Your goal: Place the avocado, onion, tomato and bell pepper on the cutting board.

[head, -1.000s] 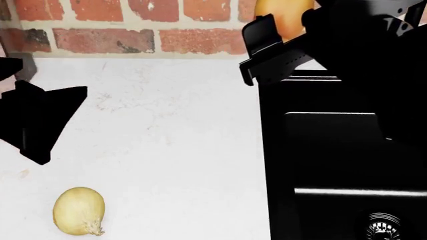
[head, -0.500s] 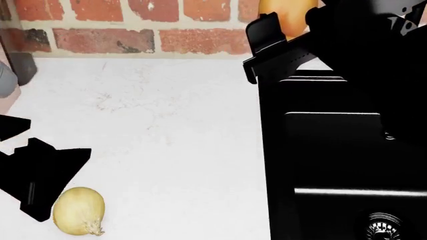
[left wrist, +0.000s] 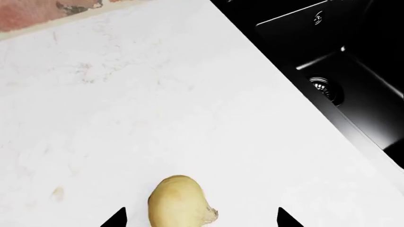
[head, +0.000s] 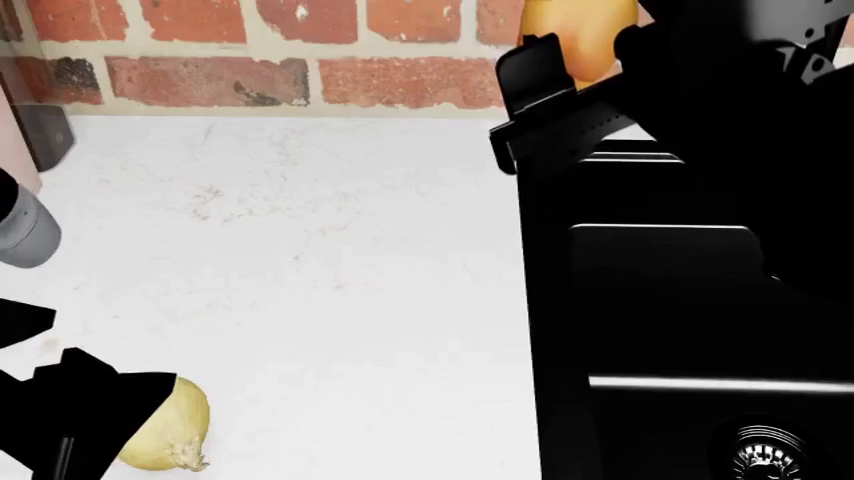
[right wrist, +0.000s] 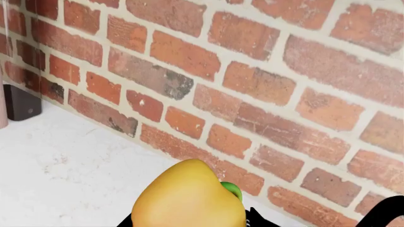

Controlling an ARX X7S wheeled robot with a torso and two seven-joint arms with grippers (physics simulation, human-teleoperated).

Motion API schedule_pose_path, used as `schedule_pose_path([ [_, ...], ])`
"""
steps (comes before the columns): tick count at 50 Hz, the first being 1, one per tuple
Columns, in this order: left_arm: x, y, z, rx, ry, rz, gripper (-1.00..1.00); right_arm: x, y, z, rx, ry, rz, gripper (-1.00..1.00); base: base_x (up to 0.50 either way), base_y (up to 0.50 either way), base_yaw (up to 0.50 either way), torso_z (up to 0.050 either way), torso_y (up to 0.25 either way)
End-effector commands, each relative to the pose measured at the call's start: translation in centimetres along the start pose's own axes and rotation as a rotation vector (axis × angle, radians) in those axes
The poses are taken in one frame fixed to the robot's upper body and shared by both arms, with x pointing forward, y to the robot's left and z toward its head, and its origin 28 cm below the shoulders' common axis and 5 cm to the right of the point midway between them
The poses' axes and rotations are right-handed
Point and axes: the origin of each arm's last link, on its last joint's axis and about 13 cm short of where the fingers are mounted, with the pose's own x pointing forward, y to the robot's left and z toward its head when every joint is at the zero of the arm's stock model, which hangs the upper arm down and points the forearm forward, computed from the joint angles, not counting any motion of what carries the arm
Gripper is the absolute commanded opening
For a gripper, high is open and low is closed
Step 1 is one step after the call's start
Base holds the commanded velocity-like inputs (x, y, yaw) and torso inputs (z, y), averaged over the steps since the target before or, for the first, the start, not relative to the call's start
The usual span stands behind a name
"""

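- Now, left wrist view: onion (left wrist: 177, 201) lies on the white surface (left wrist: 158, 109) w/ the left jaws spread wide, one tip either side, not touching; step in hand looks like the onion pick-up; sink (left wrist: 353, 90) off to one side.
- Head view: left gripper (head: 74, 425) low over the onion (head: 167, 425), partly covering it; next move prob. lower, centre, close; cutting board not in view.
- Right wrist view: bell pepper (right wrist: 189, 196) sits between the right jaws, apparently gripped, raised near the brick wall (right wrist: 252, 71); needs carrying to the board.
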Motion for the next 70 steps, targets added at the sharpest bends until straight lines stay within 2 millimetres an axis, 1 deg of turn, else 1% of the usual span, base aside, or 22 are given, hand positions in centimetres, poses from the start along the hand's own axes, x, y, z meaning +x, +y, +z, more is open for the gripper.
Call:
schedule_pose_path([
  [1, 0.9, 0.2, -0.6, 0.031, 0.030, 0.019, 1.00, -0.1, 0.6, -0.1, 0.012, -0.006, 0.082, -1.00, 0.00, 0.00, 0.00, 0.000, 0.000],
  [6, 1.6, 0.4, -0.8, 0.031, 0.037, 0.020, 1.00, 0.0, 0.7, -0.4, 0.015, -0.004, 0.082, -1.00, 0.00, 0.00, 0.00, 0.000, 0.000],
  [12, 2.9, 0.5, -1.2, 0.033, 0.051, 0.009, 1.00, 0.0, 0.6, -0.5, 0.012, 0.004, 0.085, -1.00, 0.00, 0.00, 0.00, 0.000, 0.000],
  [25, 4.7, 1.3, -1.9, 0.025, 0.076, 0.024, 1.00, -0.1, 0.7, -0.5, 0.011, 0.009, 0.088, -1.00, 0.00, 0.00, 0.00, 0.000, 0.000],
  [45, 6.0, 1.2, -3.3, 0.030, 0.124, 0.015, 1.00, -0.4, 0.8, -0.8, 0.016, 0.010, 0.084, -1.00, 0.00, 0.00, 0.00, 0.000, 0.000],
  [62, 7.2, 1.3, -3.8, 0.041, 0.144, 0.020, 1.00, -0.3, 0.8, -1.1, 0.021, 0.010, 0.091, -1.00, 0.00, 0.00, 0.00, 0.000, 0.000],
  [70, 8.1, 1.4, -4.2, 0.039, 0.159, 0.018, 1.00, -0.6, 0.7, -1.2, 0.021, 0.013, 0.088, -1.00, 0.00, 0.00, 0.00, 0.000, 0.000],
])
